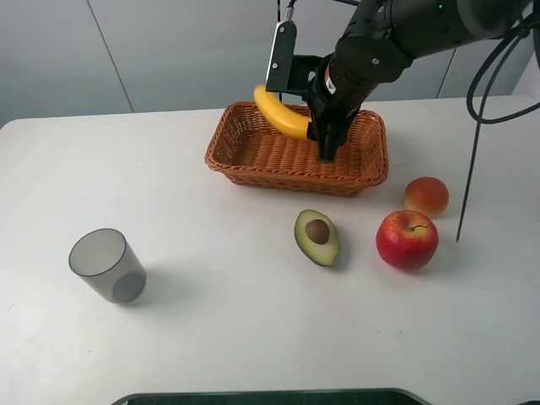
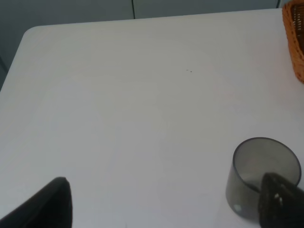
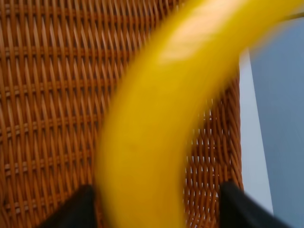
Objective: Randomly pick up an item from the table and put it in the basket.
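we see the right gripper [image 1: 325,145] clamped on the banana [image 1: 281,116], holding it over the basket [image 1: 253,162] at the far side of the table [image 1: 211,337]. the banana is bright, even yellow, smooth and long, with a gentle curve; it is tilted, its free end raised over the basket's back rim and its lower end between the black fingers. in the right wrist view it is a blurred yellow arc [image 3: 156,118] across the orange-brown weave [image 3: 47,95], so we cannot make out its tip or any marks, nor whether it touches the basket floor

the left gripper [image 2: 164,209] has its fingers spread wide with nothing between them, above bare table, just beside a grey cup [image 2: 259,171]. in front of the basket lie a halved avocado [image 1: 317,236], a red apple [image 1: 407,239] and an orange fruit [image 1: 426,196]
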Robot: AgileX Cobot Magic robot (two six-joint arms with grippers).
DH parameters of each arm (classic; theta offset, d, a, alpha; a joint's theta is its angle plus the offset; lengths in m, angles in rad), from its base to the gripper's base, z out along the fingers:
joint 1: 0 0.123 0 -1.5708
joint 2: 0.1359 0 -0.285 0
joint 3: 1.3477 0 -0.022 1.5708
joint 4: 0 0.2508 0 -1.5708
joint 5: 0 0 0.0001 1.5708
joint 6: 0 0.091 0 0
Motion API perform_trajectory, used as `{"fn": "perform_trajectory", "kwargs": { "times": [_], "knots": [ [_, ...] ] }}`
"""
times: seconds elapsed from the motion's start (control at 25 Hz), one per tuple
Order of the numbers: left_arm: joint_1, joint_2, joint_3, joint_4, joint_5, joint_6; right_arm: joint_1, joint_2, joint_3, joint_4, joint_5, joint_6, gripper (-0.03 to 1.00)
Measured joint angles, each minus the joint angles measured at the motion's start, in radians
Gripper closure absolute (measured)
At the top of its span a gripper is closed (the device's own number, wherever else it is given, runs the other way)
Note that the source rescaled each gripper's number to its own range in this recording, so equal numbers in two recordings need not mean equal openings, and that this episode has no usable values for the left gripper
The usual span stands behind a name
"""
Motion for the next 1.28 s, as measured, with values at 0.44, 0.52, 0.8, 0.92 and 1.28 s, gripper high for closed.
{"fn": "perform_trajectory", "kwargs": {
  "times": [0.44,0.52,0.8,0.92,1.28],
  "knots": [
    [0.000,0.000,0.000,0.000,0.000,0.000,-0.012,-0.173,0.000,0.315,0.092,0.074,0.13],
    [0.000,0.000,0.000,0.000,0.000,0.000,-0.034,-0.223,0.005,0.456,0.125,0.097,0.13],
    [0.000,0.000,0.000,0.000,0.000,0.000,-0.179,-0.534,0.212,0.628,0.203,0.336,0.13],
    [0.000,0.000,0.000,0.000,0.000,0.000,-0.249,-0.712,0.333,0.605,0.268,0.420,0.13],
    [0.000,0.000,0.000,0.000,0.000,0.000,-0.293,-1.335,0.541,0.516,0.478,0.548,0.13]
  ]
}}
